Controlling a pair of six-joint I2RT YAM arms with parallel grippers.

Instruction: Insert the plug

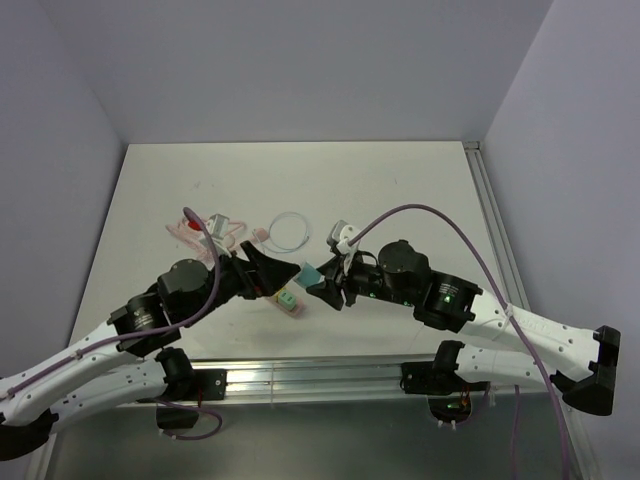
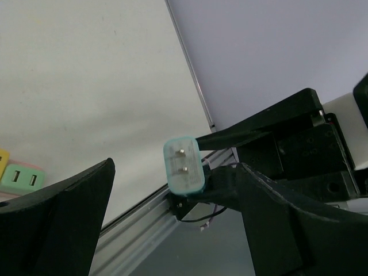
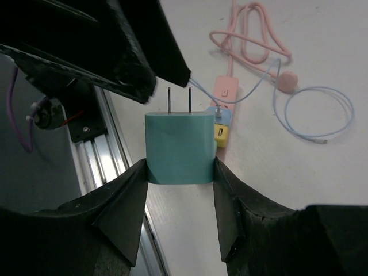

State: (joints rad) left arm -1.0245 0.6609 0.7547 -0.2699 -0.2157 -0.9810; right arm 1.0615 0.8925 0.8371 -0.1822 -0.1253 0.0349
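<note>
**Inspector:** Item one, the plug [image 3: 179,146]. Where is it?

**Assessor:** It is off the counter [image 1: 400,190], held in the air over the near part. The right tool [image 3: 180,168] is clamped on the teal body, with one finger on each side of the housing. Both prongs [image 3: 170,100] are bare and point away from the wrist, toward the left tool.

**Inspector:** And the strip?

**Assessor:** It lies flat on the counter, its pastel sections in a row and a pink lead trailing behind. The plug is apart from it, and no prong is in a slot.

**Inspector:** The other arm?

**Assessor:** The left tool [image 1: 280,278] has its fingers apart and holds nothing. It hovers close to the plug and well above the strip.

**Inspector:** How will the plug handle?

**Assessor:** In my judgement it is a small, rigid plastic block and probably light. The sides look smooth, so it could pivot in the grip once the prongs meet resistance. The prongs are thin metal and may bend if they go in crooked. The right place to hold it is the body's flat sides, as it is held now, never the prongs.

**Inspector:** Risks?

**Assessor:** The strip also looks light and would likely slide under a push. Pinning it with the free tool seems prudent.
</note>
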